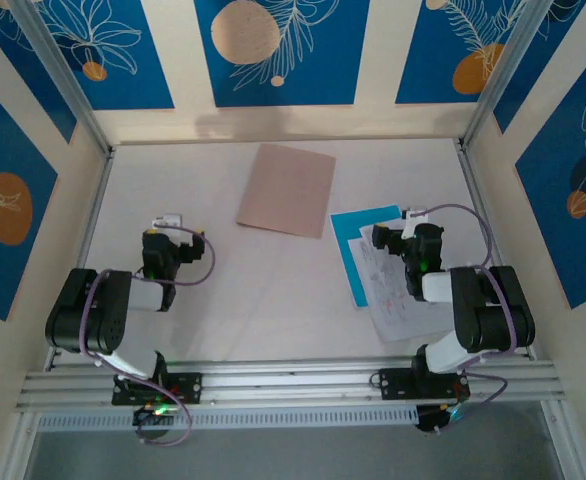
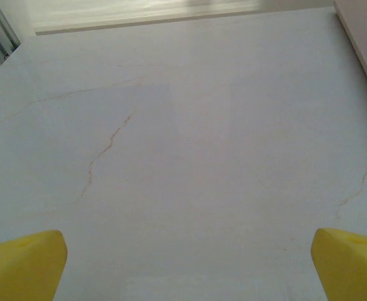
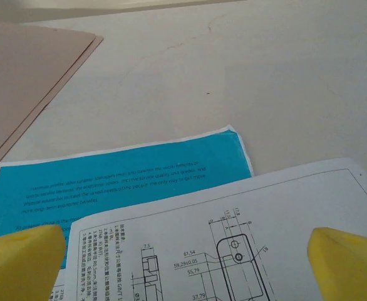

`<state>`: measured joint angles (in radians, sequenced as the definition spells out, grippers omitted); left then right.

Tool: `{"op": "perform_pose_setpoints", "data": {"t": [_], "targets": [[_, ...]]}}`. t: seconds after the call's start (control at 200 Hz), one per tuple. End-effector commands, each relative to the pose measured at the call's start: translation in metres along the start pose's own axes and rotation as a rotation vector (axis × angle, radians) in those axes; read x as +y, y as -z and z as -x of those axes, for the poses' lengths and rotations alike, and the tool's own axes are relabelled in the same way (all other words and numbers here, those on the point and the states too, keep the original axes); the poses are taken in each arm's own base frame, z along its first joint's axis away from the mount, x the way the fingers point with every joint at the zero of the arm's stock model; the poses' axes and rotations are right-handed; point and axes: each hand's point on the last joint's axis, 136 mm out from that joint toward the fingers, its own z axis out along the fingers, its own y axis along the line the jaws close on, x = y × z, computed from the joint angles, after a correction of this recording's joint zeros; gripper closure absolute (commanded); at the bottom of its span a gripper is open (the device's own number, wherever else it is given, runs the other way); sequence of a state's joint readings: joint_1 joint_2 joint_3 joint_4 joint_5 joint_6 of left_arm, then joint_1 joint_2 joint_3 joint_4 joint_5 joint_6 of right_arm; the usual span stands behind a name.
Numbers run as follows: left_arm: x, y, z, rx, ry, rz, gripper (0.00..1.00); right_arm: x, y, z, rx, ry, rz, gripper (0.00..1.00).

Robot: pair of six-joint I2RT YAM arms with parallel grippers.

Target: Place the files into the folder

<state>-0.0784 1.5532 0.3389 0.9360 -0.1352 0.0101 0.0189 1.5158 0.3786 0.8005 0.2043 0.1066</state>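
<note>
Pale veined worktop (image 1: 273,300), blue floral panels behind. Folder (image 1: 287,189) at centre rear, flat, apparently closed; files (image 1: 383,285) fanned near its right. Right claw (image 3: 183,263) wide above the sheets, left claw (image 2: 186,263) wide over bare surface. Advised: cover lifted first, sheets slid, not pinched.

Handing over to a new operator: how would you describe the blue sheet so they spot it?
Look at the right half of the table, just ahead of the right arm. A pile of papers lies there, right of the pinkish-tan folder. The blue sheet sits at the bottom, the only cyan one under white drawing sheets.
</note>
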Motion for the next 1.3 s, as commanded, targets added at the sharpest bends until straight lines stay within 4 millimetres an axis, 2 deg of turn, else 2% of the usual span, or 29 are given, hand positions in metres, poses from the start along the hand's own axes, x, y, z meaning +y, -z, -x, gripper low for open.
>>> {"op": "perform_pose_setpoints", "data": {"t": [0.0,1.035,1.155,1.25,1.295], "targets": [[0.005,-0.003,0.012,-0.04,0.001,0.016,0.0,0.004,-0.003,0.016,-0.048,-0.007,0.015,0.01],[0.007,-0.002,0.012,-0.043,0.004,0.025,0.0,0.003,-0.002,0.018,-0.056,-0.007,0.014,0.01],[0.019,0.01,0.019,-0.076,0.028,0.091,0.0,0.0,0.009,0.027,-0.1,-0.01,-0.032,0.01],[0.024,0.022,0.037,-0.064,0.02,0.13,0.0,0.004,0.024,0.041,-0.134,0.022,-0.067,0.01],[0.025,0.028,0.053,-0.083,0.021,0.139,0.0,0.004,0.033,0.052,-0.152,0.028,-0.087,0.01]]}}
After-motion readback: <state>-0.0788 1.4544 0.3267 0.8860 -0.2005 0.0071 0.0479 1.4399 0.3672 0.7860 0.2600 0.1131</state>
